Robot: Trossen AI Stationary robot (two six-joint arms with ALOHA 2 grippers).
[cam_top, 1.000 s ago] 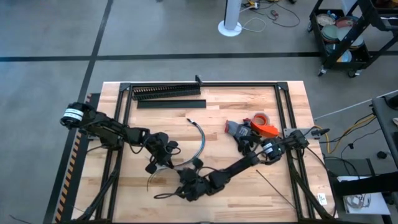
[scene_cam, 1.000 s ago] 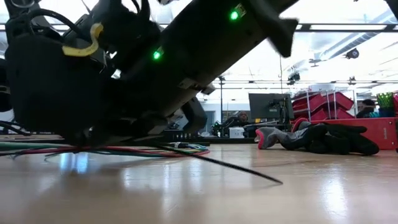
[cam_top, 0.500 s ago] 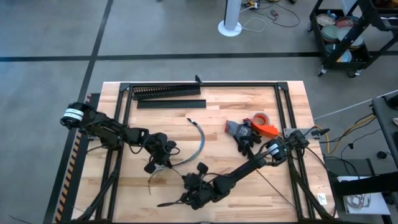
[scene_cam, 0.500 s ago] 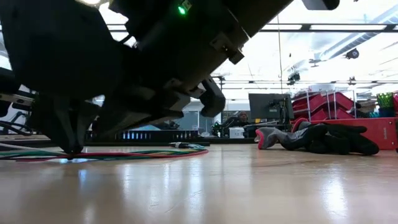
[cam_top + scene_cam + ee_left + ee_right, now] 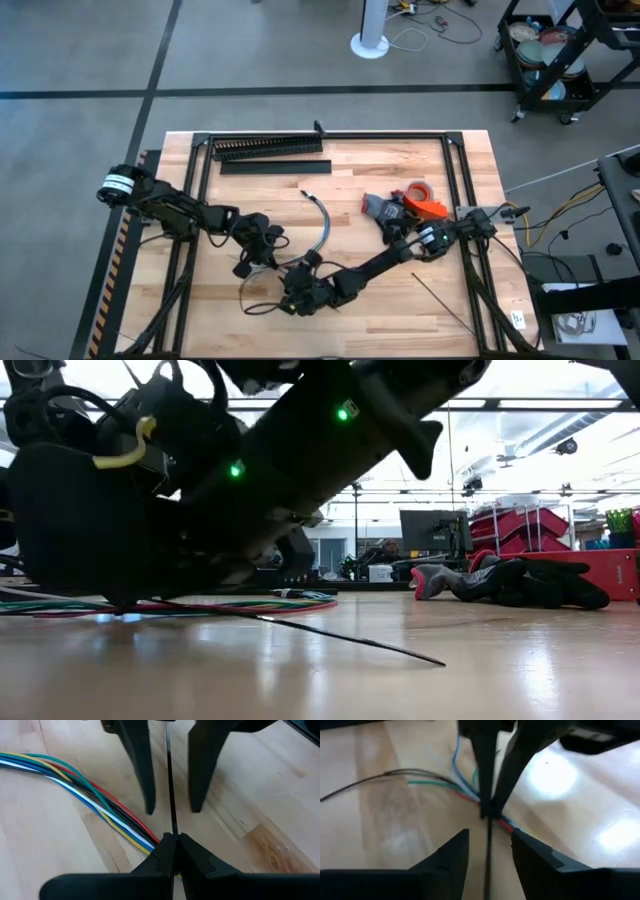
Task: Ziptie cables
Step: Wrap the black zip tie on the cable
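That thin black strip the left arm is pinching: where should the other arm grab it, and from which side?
Probably on the bare straight stretch of the ziptie just beyond the left end effector, which pinches one end. Come from the opposite, free end: the right end effector faces that way, open, with a finger on either side of the ziptie, close to the cables.

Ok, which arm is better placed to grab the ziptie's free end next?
Likely the right: the right end effector is open, astride the ziptie, while the left end effector is already shut on it.
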